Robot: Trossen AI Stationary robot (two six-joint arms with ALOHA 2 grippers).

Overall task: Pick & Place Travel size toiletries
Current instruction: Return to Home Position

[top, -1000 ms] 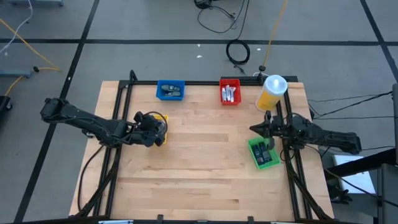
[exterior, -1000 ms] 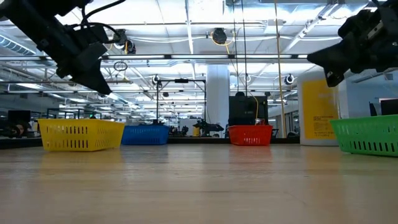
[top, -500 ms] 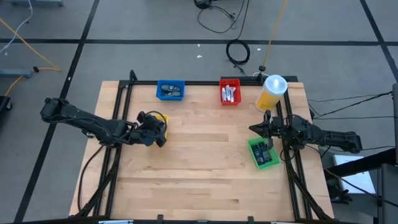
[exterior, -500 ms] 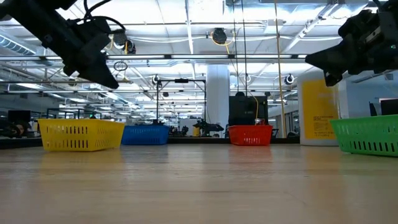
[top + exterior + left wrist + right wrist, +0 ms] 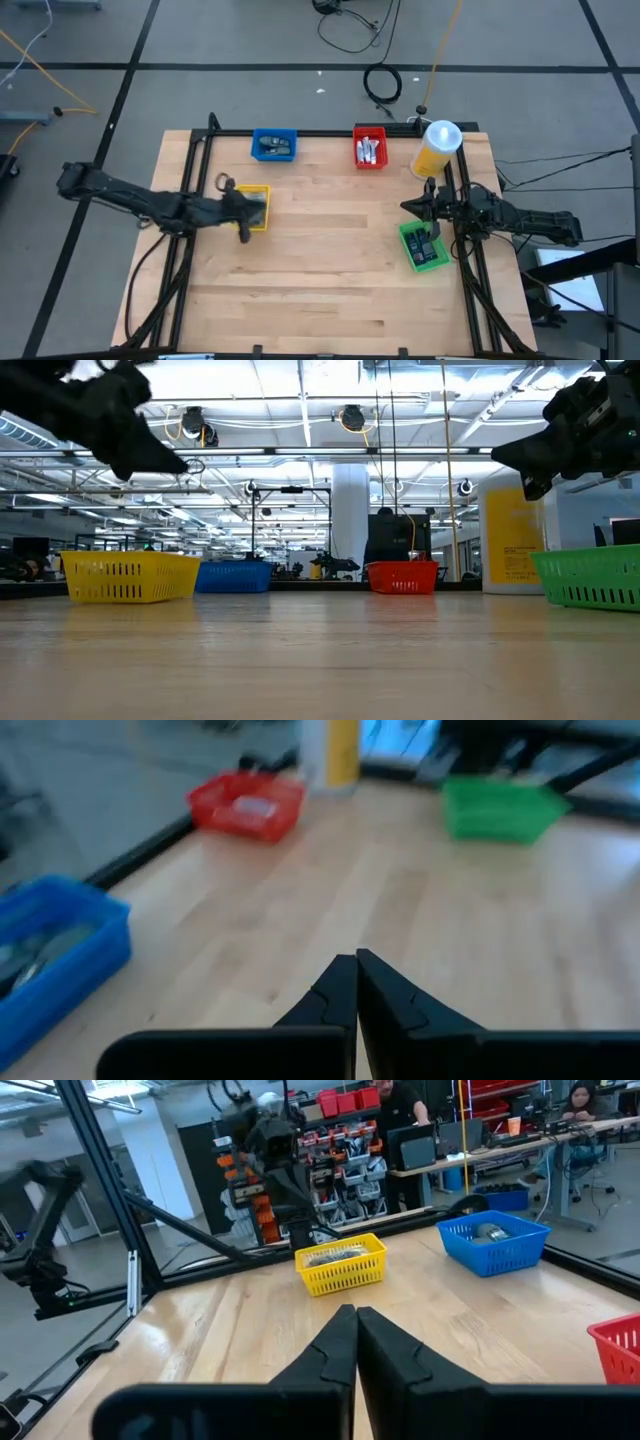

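Since the travel size toiletries (image 5: 369, 150) lie in bins (image 5: 273, 133) at the table's (image 5: 320, 280) far, left and right edges, lift the left gripper (image 5: 356, 960), fingers clenched empty, clear of the yellow bin (image 5: 262, 190); the right gripper (image 5: 355, 1312), likewise clenched, waits at the right edge.

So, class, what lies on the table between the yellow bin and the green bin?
Nothing: the high view shows only bare table between the yellow bin and the green bin.
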